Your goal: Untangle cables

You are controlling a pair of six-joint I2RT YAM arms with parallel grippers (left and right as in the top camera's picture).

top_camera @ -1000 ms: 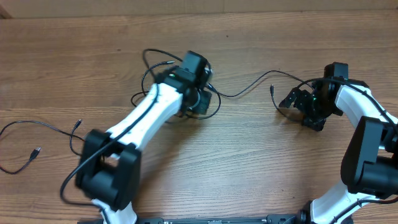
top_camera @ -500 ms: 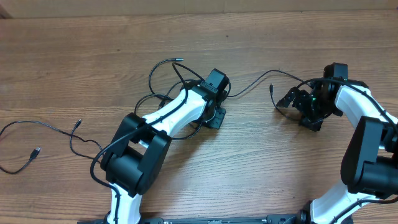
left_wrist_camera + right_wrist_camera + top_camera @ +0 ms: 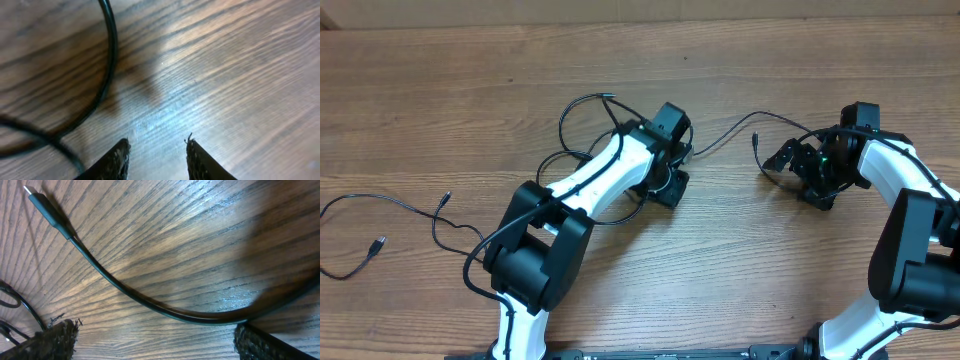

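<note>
A tangle of thin black cables (image 3: 582, 130) loops on the wooden table beside my left arm. One strand (image 3: 730, 132) runs right toward my right gripper (image 3: 795, 170) and ends in a small plug (image 3: 757, 143). My left gripper (image 3: 672, 185) sits at the tangle's right edge. In the left wrist view it (image 3: 157, 145) is open over bare wood, with a cable (image 3: 107, 60) curving to its left, outside the jaws. In the right wrist view my right gripper (image 3: 157, 332) is wide open. A cable (image 3: 150, 305) arcs just beyond its fingertips, plug (image 3: 42, 205) at upper left.
A separate thin black cable (image 3: 400, 205) lies at the far left of the table, with small plugs at its ends. The thicker black wires of the arms run along both arms.
My left arm swung right, dragging the loops with it, and its jaws have parted and released the cable. The right arm has not moved.
</note>
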